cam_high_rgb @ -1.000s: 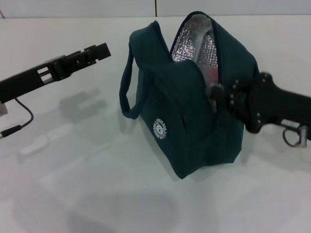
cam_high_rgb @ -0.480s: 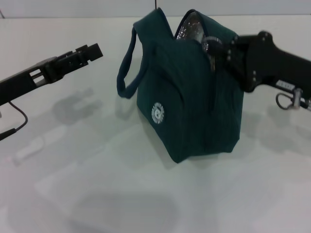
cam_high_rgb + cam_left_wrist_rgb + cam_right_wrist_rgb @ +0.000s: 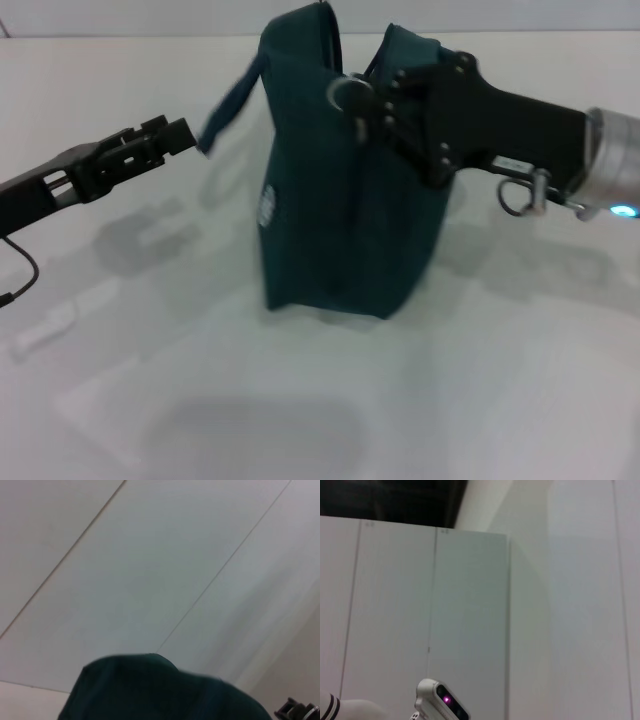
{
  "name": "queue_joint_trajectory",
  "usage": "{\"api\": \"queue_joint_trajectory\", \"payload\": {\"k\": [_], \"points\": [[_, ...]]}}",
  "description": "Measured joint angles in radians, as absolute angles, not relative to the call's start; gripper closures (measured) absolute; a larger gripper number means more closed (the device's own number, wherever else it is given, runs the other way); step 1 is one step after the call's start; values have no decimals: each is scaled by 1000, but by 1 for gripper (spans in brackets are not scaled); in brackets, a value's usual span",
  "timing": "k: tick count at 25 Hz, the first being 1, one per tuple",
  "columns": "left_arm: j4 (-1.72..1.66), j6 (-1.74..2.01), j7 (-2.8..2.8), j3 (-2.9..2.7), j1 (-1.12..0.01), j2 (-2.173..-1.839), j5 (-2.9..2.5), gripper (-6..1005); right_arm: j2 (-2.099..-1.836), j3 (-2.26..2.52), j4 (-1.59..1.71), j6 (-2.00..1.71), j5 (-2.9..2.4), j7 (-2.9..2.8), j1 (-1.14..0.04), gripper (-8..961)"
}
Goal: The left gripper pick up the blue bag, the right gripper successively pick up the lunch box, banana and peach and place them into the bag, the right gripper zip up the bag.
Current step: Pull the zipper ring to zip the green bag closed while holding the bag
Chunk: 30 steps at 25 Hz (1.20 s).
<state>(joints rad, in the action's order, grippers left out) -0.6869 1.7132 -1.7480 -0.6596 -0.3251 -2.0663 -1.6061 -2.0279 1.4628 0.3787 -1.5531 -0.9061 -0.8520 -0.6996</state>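
The blue bag (image 3: pixel 340 190) stands upright on the white table (image 3: pixel 300 400), with its white logo (image 3: pixel 266 205) facing left. No foil lining shows at its top. My right gripper (image 3: pixel 352 98) is at the bag's top edge, shut on the metal ring zipper pull (image 3: pixel 342 92). My left gripper (image 3: pixel 172 134) hovers left of the bag, just short of the loop handle (image 3: pixel 226 108) and holding nothing. The left wrist view shows mostly white panels, with the bag's top fabric (image 3: pixel 160 690) at the bottom. The lunch box, banana and peach are out of view.
A black cable loop hangs under the right arm (image 3: pixel 520 130). A thin black cable (image 3: pixel 20 270) trails below the left arm (image 3: pixel 50 180). In the right wrist view there are only white wall panels and a white device with a pink light (image 3: pixel 442 702).
My right gripper has travelled left and up along the bag's top with the zipper pull. The foil-lined opening has closed from sight. The bag has swung upright and leftward, and the left gripper has shifted slightly.
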Motion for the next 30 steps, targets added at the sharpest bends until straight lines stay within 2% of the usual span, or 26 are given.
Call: {"api": "queue_joint_trajectory", "payload": {"k": [16,30], "points": [[-684,1746,-1724,-667,-328,-2078,-1622,109,-2028,1583,405,-1469,-840,-881,-701,947],[-629,1691,-1725,-671,-420,-2088,-1743,110,-2028,1599,405,-1450,-824,-873,-702,946]]}}
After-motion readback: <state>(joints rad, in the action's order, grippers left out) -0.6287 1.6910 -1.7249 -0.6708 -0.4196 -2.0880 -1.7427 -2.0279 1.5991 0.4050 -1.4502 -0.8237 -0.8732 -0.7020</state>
